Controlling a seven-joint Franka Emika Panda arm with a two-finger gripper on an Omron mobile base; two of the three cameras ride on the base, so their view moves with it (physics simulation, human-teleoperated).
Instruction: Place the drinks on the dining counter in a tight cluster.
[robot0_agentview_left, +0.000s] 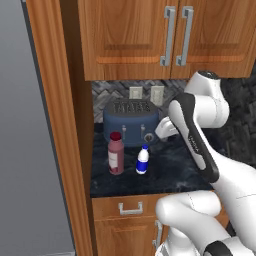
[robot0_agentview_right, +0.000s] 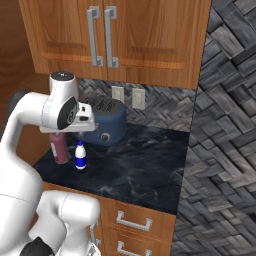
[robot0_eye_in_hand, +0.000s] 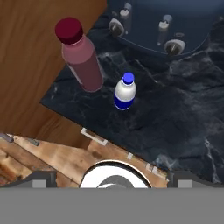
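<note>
A tall maroon bottle (robot0_agentview_left: 116, 155) (robot0_agentview_right: 60, 147) (robot0_eye_in_hand: 81, 61) with a red cap stands on a small dark counter (robot0_agentview_left: 170, 172) (robot0_agentview_right: 135, 170), near its left edge. Just to its right stands a small white-and-blue bottle (robot0_agentview_left: 143, 161) (robot0_agentview_right: 80, 156) (robot0_eye_in_hand: 124, 92), a short gap away. My gripper (robot0_eye_in_hand: 113, 180) hangs above the counter's front edge and looks down on both bottles. It is open and holds nothing. The squat blue-and-red bottle and the dining counter are out of view.
A blue toaster (robot0_agentview_left: 131, 122) (robot0_agentview_right: 110, 125) (robot0_eye_in_hand: 166, 26) sits behind the bottles against the backsplash. Wood cabinets (robot0_agentview_left: 140, 35) hang overhead, and a tall wood panel (robot0_agentview_left: 55, 125) bounds the counter on the left. A dark tiled wall (robot0_agentview_right: 225, 150) closes the right side.
</note>
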